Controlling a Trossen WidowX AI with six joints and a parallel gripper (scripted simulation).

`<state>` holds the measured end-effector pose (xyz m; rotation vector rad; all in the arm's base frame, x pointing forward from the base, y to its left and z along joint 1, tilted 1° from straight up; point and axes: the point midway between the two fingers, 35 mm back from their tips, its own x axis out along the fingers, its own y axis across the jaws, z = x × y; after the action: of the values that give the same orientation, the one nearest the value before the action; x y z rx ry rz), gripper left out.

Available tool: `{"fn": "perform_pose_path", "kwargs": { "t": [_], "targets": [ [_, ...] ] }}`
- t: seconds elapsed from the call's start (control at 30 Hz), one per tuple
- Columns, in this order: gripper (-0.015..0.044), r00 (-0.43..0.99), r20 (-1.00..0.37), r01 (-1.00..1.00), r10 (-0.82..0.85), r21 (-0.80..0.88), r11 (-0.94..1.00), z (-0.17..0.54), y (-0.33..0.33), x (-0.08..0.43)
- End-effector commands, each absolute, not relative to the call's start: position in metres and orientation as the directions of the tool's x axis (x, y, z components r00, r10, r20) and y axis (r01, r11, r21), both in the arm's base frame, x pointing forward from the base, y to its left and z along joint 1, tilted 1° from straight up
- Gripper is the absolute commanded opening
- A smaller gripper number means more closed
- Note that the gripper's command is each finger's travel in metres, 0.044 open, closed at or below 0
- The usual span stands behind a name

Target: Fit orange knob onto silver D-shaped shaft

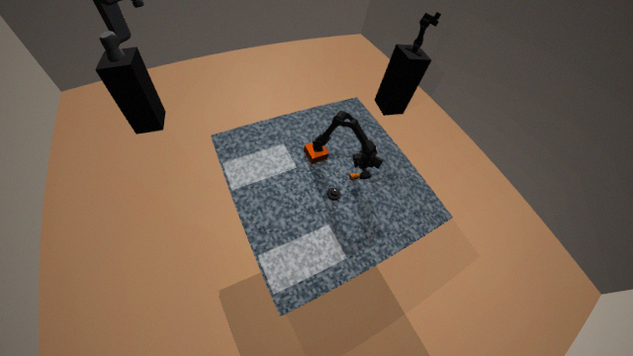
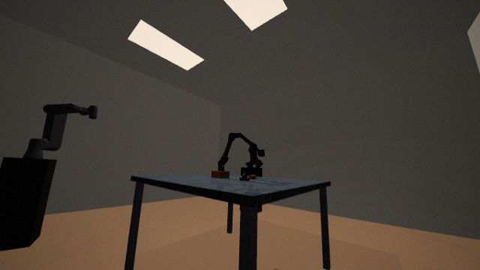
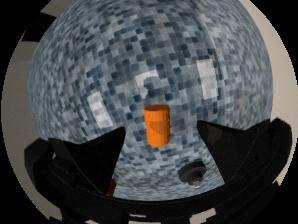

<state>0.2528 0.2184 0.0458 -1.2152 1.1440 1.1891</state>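
Observation:
The orange knob (image 1: 354,176) (image 2: 253,176) (image 3: 157,128) lies on its side on the table. Its hole is not visible. My gripper (image 1: 365,170) (image 2: 254,166) (image 3: 161,127) is open and empty, pointing down above the knob. In the wrist view the knob shows between the two spread fingertips, below them. The dark round pedestal (image 1: 333,196) (image 2: 244,179) (image 3: 190,172) stands a short way from the knob, toward the lower left in the top view. Its small silver shaft (image 3: 197,185) points up; the flat side cannot be made out.
The arm's orange base (image 1: 316,153) (image 2: 220,174) stands on the blue-grey speckled table (image 1: 396,198) (image 2: 195,184). Two pale patches of light lie on the left part of the table in the top view. Other arms on black pillars (image 1: 131,94) (image 1: 402,79) stand beyond the table.

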Motion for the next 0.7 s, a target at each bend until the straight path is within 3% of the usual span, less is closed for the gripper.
{"fn": "perform_pose_path", "kwargs": {
  "t": [0.0,0.67],
  "targets": [
    [0.0440,0.045,-0.999,-0.999,0.030,-0.046,-0.003,0.040,0.218,0.251],
    [0.0440,0.045,-0.999,-0.999,0.029,-0.045,-0.003,0.009,0.219,0.252]
  ]
}}
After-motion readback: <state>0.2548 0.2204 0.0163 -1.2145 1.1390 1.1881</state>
